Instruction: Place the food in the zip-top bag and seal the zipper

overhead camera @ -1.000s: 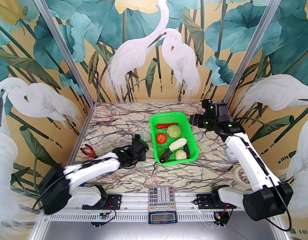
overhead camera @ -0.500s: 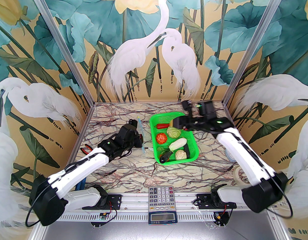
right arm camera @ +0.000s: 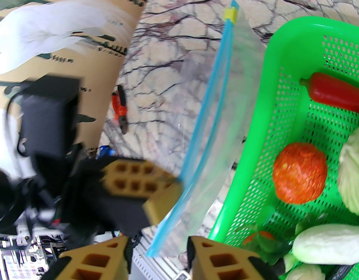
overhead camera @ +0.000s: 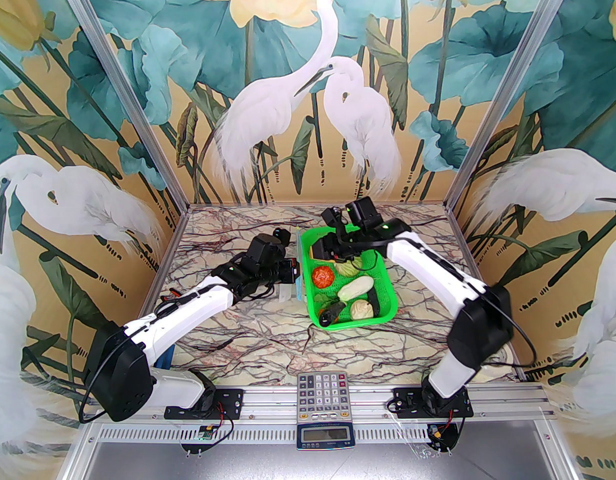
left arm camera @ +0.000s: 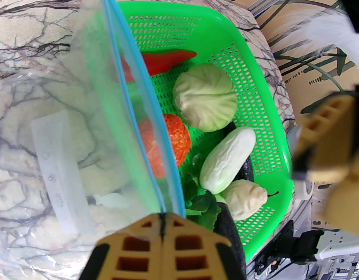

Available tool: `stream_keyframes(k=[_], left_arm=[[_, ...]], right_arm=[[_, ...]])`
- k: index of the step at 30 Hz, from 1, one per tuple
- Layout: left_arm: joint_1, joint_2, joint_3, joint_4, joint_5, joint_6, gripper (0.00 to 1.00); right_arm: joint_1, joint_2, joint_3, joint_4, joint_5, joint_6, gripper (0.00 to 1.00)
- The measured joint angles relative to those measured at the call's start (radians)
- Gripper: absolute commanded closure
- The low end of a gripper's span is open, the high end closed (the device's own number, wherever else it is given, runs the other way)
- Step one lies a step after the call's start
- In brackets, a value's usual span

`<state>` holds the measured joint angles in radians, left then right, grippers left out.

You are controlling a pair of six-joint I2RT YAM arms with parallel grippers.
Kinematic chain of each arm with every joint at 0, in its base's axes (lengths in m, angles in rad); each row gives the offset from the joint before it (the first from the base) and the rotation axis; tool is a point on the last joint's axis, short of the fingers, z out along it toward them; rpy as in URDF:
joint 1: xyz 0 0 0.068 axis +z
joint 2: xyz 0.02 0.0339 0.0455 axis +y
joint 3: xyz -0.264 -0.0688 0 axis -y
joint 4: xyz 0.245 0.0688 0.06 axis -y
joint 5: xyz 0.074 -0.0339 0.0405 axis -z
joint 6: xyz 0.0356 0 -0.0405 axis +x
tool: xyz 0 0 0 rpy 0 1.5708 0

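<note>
Nearest, found the left gripper [left arm camera: 162, 214] pinched tight on the zipper [left arm camera: 138, 98], holding the bag [left arm camera: 65, 77] up with the strip uppermost, as it seemed, along the left rim of the basket [left arm camera: 173, 6]. Saw the right gripper [right arm camera: 159, 243] stretched across that rim toward the far part of the strip, jaws part-way apart and gripping nothing. Could not tell whether the strip's near corner sat between the left gripper's fingers or just past them. Traced the zipper's long axis near to far, beside the rim, out to the yellow slider [right arm camera: 230, 13] at the far end. Judged the right gripper the one free to take the mouth, with the strip lying straight ahead of its jaws. Noted the food beyond, all in the basket: tomato [left arm camera: 173, 138], cabbage [left arm camera: 205, 98], chili [left arm camera: 167, 58]. Saw none in the bag.
</note>
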<state>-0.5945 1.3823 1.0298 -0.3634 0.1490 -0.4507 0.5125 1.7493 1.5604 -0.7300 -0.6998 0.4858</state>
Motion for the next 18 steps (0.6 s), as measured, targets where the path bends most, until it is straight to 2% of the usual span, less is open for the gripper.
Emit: stream_keyframes(k=[10, 18], left_arm=[[0.018, 0.012, 0.000, 0.025, 0.057, 0.000, 0.99], [0.021, 0.016, 0.000, 0.025, 0.079, 0.000, 0.99]], right_arm=[[0.039, 0.127, 0.120, -0.043, 0.043, 0.000, 0.63], [0.048, 0.174, 0.161, -0.073, 0.098, 0.000, 0.72]])
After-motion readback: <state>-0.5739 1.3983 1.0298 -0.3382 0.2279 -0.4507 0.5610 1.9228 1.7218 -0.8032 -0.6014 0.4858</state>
